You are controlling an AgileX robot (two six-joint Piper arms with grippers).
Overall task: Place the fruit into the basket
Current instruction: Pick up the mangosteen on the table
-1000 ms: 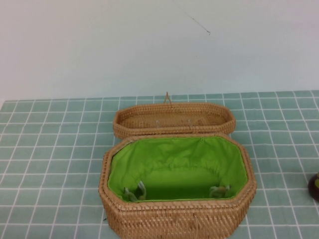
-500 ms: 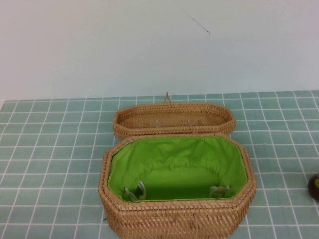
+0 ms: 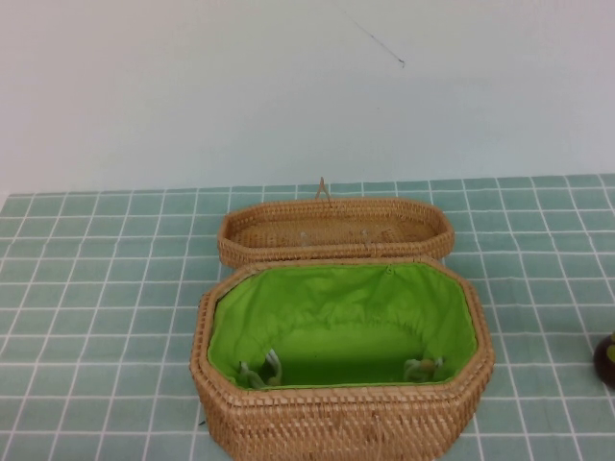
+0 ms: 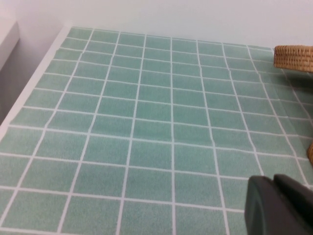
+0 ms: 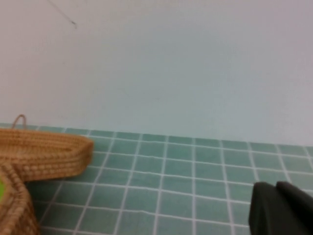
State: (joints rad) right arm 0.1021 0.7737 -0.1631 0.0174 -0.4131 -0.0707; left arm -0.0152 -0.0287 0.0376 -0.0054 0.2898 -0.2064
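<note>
The open woven basket (image 3: 341,423) with bright green lining stands at the front middle of the table in the high view. Its shallow lid (image 3: 334,229) lies open behind it. The dark maroon fruit (image 3: 605,359) sits on the tiles at the far right edge of that view, apart from the basket. Neither arm shows in the high view. My left gripper (image 4: 274,179) hangs above bare tiles to the left of the basket, fingers together and empty. My right gripper (image 5: 276,185) hangs above tiles to the right of the lid (image 5: 44,152), fingers together and empty.
The table is covered in a green tiled cloth (image 3: 96,288) with a pale wall behind it. The table's left edge (image 4: 29,93) shows in the left wrist view. The lid's end (image 4: 293,58) also shows there.
</note>
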